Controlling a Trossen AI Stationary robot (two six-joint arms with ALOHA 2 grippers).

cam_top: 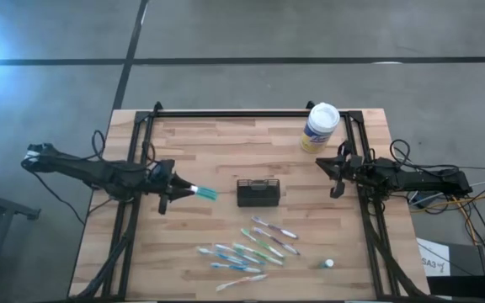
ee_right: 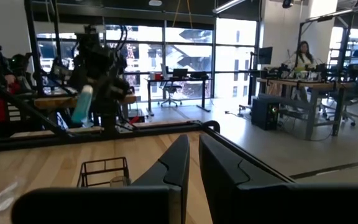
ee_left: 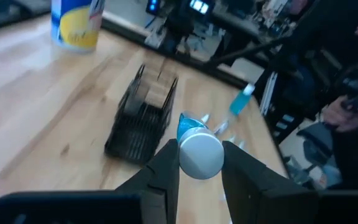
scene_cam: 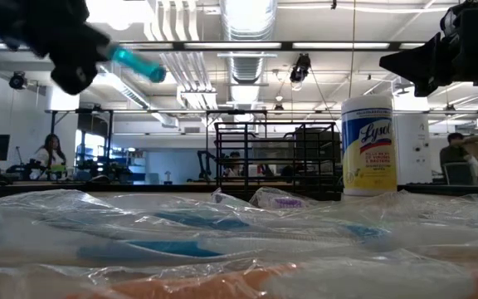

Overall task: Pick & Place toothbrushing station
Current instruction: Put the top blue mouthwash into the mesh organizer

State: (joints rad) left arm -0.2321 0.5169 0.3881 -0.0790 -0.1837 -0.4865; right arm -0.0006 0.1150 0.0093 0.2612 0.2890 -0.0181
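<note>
The black box-shaped holder (cam_top: 258, 193) stands on its base at the middle of the wooden table; it also shows in the left wrist view (ee_left: 142, 118) and in the right wrist view (ee_right: 104, 172). My left gripper (cam_top: 175, 190) is left of the holder, above the table, shut on a teal tube-shaped item with a white end (cam_top: 202, 194). My right gripper (cam_top: 337, 178) is shut and empty at the table's right side, right of the holder. My left gripper pinches the tube-shaped item near its white end (ee_left: 201, 155) between its two fingers (ee_left: 165, 169). The fingers come level from the table's left and lie along the item. Its teal end (scene_cam: 138, 63) sticks out toward the holder, lifted clear of the table and tipped slightly down.
A white-lidded, yellow-labelled canister (cam_top: 319, 126) stands at the far right. Several wrapped toothbrushes (cam_top: 251, 248) lie near the front edge, with a small teal item (cam_top: 328, 263) to their right. A black frame (cam_top: 251, 112) borders the table. People sit in the room behind.
</note>
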